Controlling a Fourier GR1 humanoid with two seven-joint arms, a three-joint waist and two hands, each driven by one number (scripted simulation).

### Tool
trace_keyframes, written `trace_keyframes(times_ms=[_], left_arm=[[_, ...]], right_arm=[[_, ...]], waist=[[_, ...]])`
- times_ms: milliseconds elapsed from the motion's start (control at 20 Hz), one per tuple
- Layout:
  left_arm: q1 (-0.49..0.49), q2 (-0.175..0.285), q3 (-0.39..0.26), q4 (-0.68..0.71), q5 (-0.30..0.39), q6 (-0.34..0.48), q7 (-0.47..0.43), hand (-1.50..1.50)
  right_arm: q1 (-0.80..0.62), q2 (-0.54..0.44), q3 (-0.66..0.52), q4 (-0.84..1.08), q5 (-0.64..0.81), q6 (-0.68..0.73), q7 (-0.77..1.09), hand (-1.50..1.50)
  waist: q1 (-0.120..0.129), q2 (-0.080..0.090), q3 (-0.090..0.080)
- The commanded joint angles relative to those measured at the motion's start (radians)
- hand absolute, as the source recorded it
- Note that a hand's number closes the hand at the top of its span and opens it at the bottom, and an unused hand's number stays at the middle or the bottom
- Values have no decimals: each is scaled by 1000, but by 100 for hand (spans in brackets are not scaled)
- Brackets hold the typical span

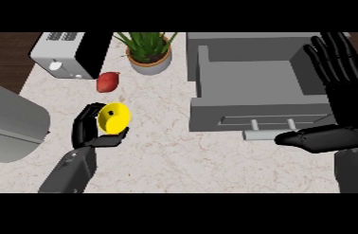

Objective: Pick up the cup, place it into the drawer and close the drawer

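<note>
A yellow cup [114, 117] is held on its side above the marble counter at the left, with my left hand [89, 129] curled round it; its round opening faces the view. The grey drawer [248, 76] stands pulled open at the right, its inside bare, its front panel and handle [274, 125] toward me. My right hand [334, 81] is open at the right edge, fingers straight along the drawer's right side, thumb reaching left just below the drawer's front.
A white and black toaster [68, 53] stands at the back left. A potted green plant [149, 53] is beside it, and a red onion-like vegetable [108, 81] lies just behind the cup. A grey rounded object [17, 129] fills the left edge.
</note>
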Motion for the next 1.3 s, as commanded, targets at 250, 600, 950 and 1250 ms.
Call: trace_keyframes(times_ms=[250, 600, 950, 1250], left_arm=[[-150, -34, -69, -128, -8, -118, 62, 150], [-195, -111, -152, -387, -2, -76, 266, 150], [-353, -150, -257, -551, 41, 72, 574, 150], [-588, -150, -377, -478, 117, 253, 731, 150]], right_arm=[[-32, -46, -39, 6, -31, 17, 55, -150], [82, -3, -5, -35, 20, 8, -15, -150], [38, 12, 9, -2, 54, -20, -23, -150], [-27, -23, -35, 87, 38, 2, -64, -150]], waist=[[17, -12, 3], [35, -22, 5], [27, -17, 4], [1, -7, 4]])
